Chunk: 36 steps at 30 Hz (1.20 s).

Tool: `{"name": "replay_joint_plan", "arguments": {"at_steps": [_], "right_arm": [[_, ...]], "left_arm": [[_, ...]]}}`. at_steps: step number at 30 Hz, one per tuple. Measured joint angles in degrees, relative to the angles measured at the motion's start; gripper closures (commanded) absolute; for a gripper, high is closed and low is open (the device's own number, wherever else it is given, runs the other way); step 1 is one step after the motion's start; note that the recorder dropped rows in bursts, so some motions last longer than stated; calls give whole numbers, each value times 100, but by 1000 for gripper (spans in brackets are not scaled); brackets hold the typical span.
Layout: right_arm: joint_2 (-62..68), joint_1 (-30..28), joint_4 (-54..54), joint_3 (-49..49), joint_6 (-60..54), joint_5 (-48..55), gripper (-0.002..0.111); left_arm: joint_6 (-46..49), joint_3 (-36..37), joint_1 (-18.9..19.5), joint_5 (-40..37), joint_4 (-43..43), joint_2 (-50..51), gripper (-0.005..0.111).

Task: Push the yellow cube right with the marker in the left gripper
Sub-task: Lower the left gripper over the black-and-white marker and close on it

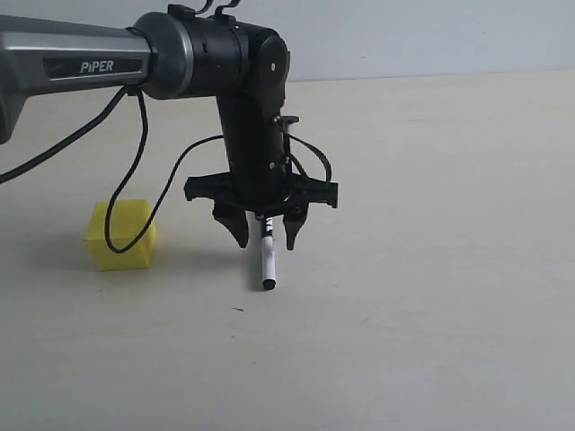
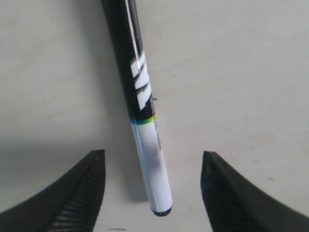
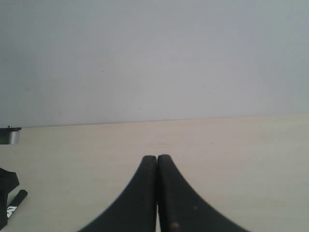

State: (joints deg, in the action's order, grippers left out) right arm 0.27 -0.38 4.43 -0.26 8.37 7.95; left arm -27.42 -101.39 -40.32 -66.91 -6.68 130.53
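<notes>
The yellow cube [image 1: 121, 235] sits on the table at the left, with the arm's black cable hanging in front of it. My left gripper [image 1: 265, 241] points down to the right of the cube, well apart from it, and is open. The marker [image 1: 267, 260] lies between the spread fingers, touching neither; its white end reaches the table past the fingertips. In the left wrist view the marker [image 2: 145, 121] runs down the middle of the left gripper [image 2: 153, 153], with a gap on each side. My right gripper [image 3: 157, 157] is shut on nothing.
The pale table [image 1: 431, 269] stretches to the right of the gripper, up to a grey wall [image 1: 404, 36] at the back. A small dark speck [image 1: 237, 310] marks the table in front of the marker.
</notes>
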Motion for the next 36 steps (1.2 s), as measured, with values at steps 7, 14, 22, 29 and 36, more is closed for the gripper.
{"name": "replay_joint_plan", "arguments": {"at_steps": [7,14,22,29,36], "right_arm": [[0,0,0,0,0,0,108],[0,0,0,0,0,0,108],[0,0,0,0,0,0,108],[0,0,0,0,0,0,108],[0,0,0,0,0,0,108]], "left_arm": [[-88,-13,0,66,0,117,50],[-111,-13,0,180,0,251,51],[-111,-13,0,251,0,251,57],[-111,-13,0,259,0,251,57],[-111,-13,0,279,0,251,57]]}}
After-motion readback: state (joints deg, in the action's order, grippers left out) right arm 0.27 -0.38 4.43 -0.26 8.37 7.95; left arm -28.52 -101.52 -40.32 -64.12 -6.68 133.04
